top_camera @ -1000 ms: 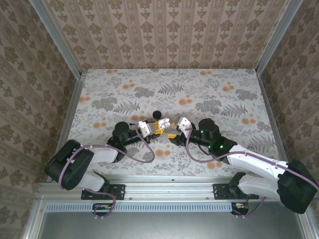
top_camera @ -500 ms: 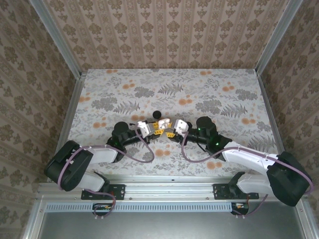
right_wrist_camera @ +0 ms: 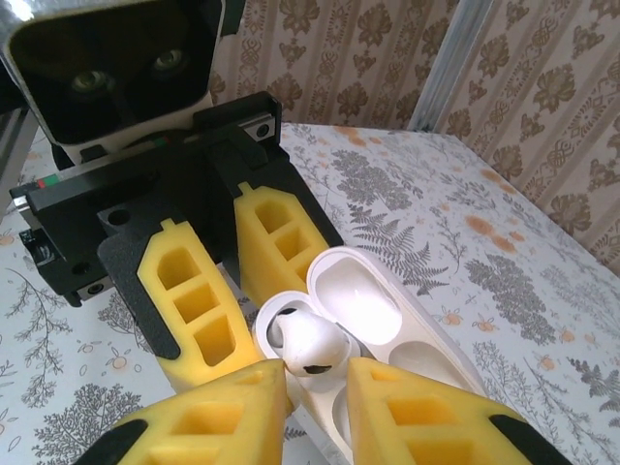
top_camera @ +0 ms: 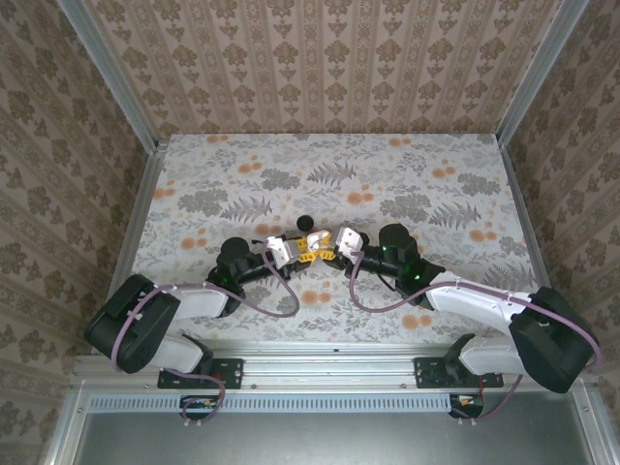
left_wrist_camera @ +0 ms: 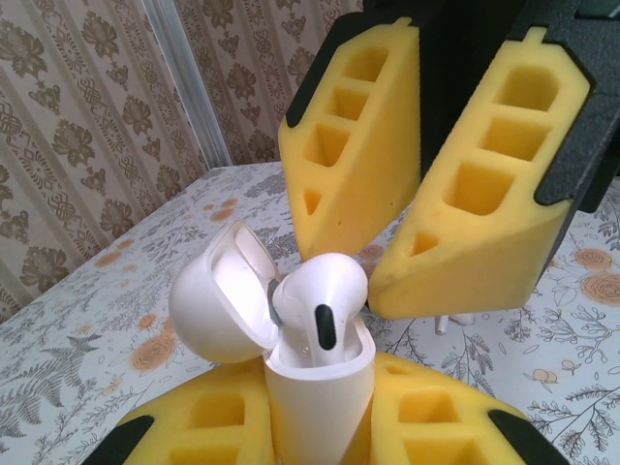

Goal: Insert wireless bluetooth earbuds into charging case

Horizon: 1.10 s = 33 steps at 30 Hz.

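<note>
The white charging case (left_wrist_camera: 320,412) stands upright with its lid (left_wrist_camera: 218,305) hinged open, and my left gripper (left_wrist_camera: 320,387) is shut on its body. A white earbud (left_wrist_camera: 325,295) with a black mark sits stem-down in the case, its head sticking out above the rim. In the right wrist view the earbud (right_wrist_camera: 305,344) lies between the yellow fingertips of my right gripper (right_wrist_camera: 317,373), which are not yet closed on it. From above, the two grippers (top_camera: 295,249) (top_camera: 326,246) meet tip to tip at the case (top_camera: 314,240). A second small white piece (left_wrist_camera: 453,320) lies on the table behind.
A small black round disc (top_camera: 304,221) rests on the floral table just beyond the grippers. Patterned walls with metal corner posts (top_camera: 116,87) enclose the table on three sides. The right gripper's yellow fingers (left_wrist_camera: 465,184) hang close over the case.
My right gripper moved left to the case and narrowed its fingers near the earbud's head. The left gripper stayed still, holding the case.
</note>
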Available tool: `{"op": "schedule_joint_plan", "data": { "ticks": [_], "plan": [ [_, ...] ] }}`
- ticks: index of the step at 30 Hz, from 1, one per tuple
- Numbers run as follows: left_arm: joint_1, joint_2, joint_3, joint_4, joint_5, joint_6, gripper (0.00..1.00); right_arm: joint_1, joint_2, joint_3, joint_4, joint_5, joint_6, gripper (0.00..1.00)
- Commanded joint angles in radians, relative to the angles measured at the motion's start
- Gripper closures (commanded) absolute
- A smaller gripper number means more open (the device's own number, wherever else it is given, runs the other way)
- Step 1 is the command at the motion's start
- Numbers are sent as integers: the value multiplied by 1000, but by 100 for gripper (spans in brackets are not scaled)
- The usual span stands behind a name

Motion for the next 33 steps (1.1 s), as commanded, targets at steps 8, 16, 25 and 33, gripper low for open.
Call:
{"op": "schedule_joint_plan", "data": {
  "ticks": [8, 16, 25, 33],
  "plan": [
    [5, -21, -7, 21, 26, -3, 100, -4, 4, 28, 20, 34, 5, 78],
    [6, -30, -9, 13, 26, 3, 100, -8, -12, 43, -83, 55, -60, 74],
    [6, -46, -13, -5, 19, 14, 100, -14, -55, 41, -123, 30, -80, 67],
    [6, -50, -15, -9, 44, 20, 100, -14, -133, 14, -201, 9, -157, 64]
  ]
}}
